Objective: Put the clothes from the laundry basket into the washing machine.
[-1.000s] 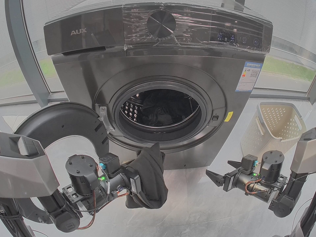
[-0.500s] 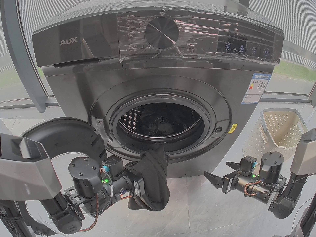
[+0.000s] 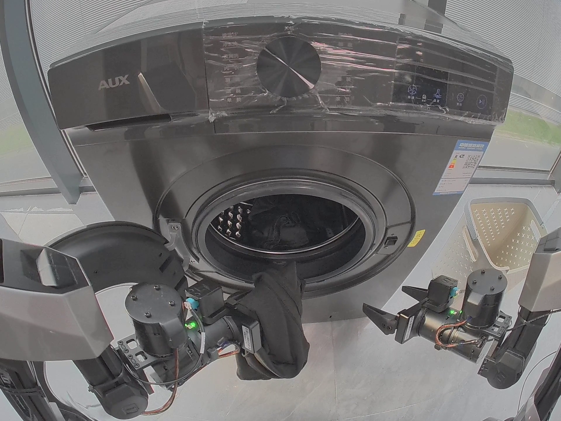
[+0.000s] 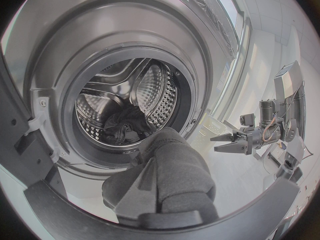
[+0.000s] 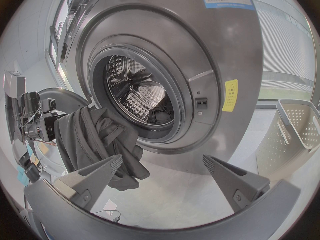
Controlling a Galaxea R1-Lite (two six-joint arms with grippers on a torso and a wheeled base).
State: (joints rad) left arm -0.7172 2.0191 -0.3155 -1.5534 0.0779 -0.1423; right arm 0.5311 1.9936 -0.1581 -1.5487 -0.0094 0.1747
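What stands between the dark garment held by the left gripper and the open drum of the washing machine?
Nothing visible does. The door hangs open to the robot's left, and the garment sits just before the drum opening. Other dark clothes lie deep inside.

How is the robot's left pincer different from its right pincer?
The left pincer grips a dark garment that drapes over it; the right pincer is open and holds nothing. The left pincer sits just below the washing machine's round opening; the right pincer is off to the side, nearer the laundry basket. Both hang low above the floor in front of the machine.
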